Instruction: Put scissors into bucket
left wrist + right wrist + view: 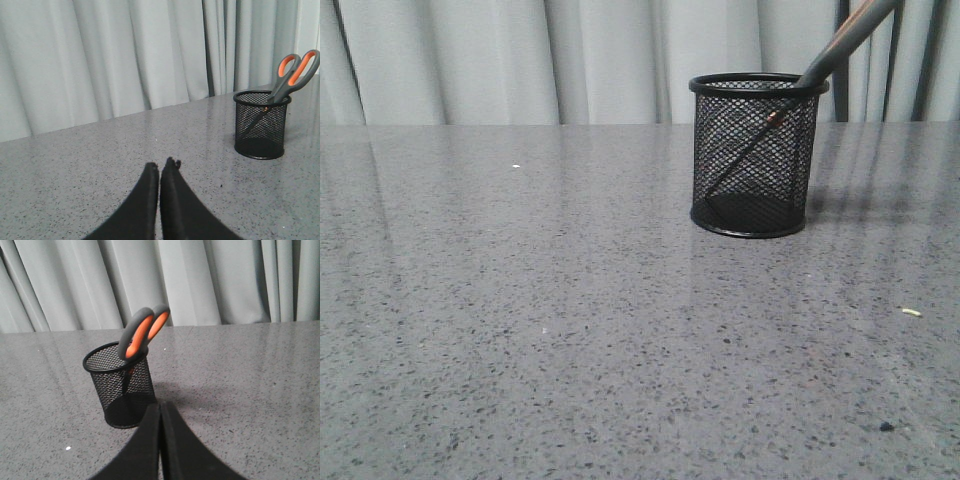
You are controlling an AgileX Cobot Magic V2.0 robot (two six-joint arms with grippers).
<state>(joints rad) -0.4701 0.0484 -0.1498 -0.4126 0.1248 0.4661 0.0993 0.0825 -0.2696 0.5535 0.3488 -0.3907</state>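
The bucket (755, 155) stands upright on the worktop (520, 330), to my right of centre and toward the far edge, with the curtain (520, 60) behind it. The scissors (840, 45) sit inside the bucket, blades down, tips at the base on its left side, handles leaning out over the rim up and to the right. My left gripper (161, 170) is well apart from the bucket, which lies ahead and to its right. My right gripper (160, 412) is near the bucket, which lies just ahead and to its left.
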